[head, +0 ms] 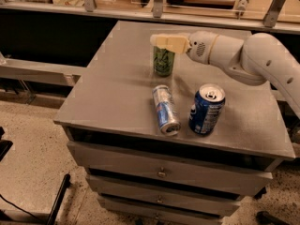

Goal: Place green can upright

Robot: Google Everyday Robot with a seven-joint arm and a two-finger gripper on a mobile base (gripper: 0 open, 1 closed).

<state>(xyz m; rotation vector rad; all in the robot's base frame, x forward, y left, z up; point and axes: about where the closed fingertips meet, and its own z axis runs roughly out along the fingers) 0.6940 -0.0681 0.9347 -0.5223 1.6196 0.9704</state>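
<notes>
Filling most of the view: a grey flat-topped table [117, 93] with drawers below. A white, rounded robot arm [262, 60] reaches in from the right over its far half. Its pale beige two-finger tool [162, 41] sits at the top of the mottled green drink can [164, 63], its fingers open. The can is upright, toward the table's back centre; whether its base touches the top I cannot tell. Nearer the front, a blue drink can [206, 109] stands upright. Just left of it, a slim silver-blue can [165, 109] lies on its side.

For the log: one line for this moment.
gripper: open at green can top | can upright | blue can upright | silver can lying
</notes>
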